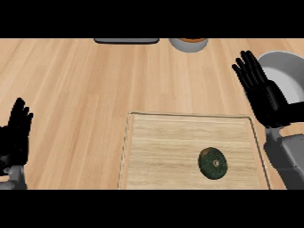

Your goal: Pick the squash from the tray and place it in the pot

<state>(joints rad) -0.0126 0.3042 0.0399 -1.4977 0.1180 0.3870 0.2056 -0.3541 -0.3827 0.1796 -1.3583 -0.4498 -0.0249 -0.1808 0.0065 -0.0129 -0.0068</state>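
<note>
The right hand is open, its fingers straight and pointing away from the robot, and it holds nothing. Just beyond it to the right is the grey pot, whose left rim the hand overlaps in the view. Below and to the left of this hand, apart from it, the dark green squash lies on the wooden tray, in the tray's near right part. The left hand rests open, fingers up, well to the left of the tray over the bare desk. Far ahead of both hands, a grey container with an orange top and a dark flat object sit at the desk's far edge.
</note>
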